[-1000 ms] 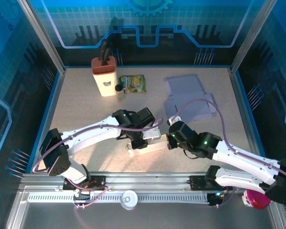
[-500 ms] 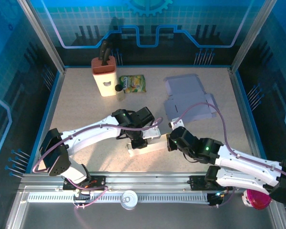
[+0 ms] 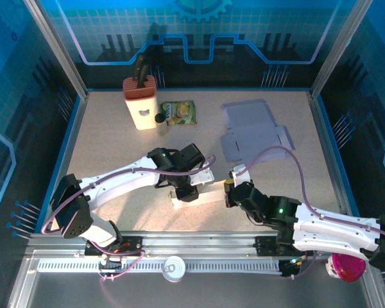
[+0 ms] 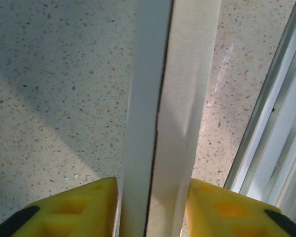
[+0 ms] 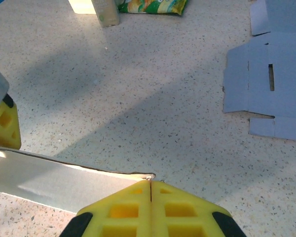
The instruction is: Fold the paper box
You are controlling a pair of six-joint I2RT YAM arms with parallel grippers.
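Note:
The paper box [image 3: 208, 194] is a long white folded strip held above the table near its front edge. My left gripper [image 3: 185, 191] straddles its left part from above. In the left wrist view the box [image 4: 167, 113] runs between the yellow fingers [image 4: 89, 207], which stand open with a thin gap on the left side. My right gripper [image 3: 229, 192] is at the box's right end. In the right wrist view its yellow jaws [image 5: 151, 181] are shut, with the corner of the box [image 5: 54, 182] pinched at their tips.
Flat grey cardboard blanks [image 3: 253, 131] lie at the back right, seen also as blanks [image 5: 271, 84] in the right wrist view. A cream holder with a reddish top [image 3: 140, 102], a small bottle [image 3: 159, 120] and a green snack packet [image 3: 178, 112] stand at the back left. The metal rail [image 4: 276, 128] runs just in front of the box.
My left jaws have spread apart around the box. The right arm's elbow has dropped toward the front edge while its gripper stays at the box's right end.

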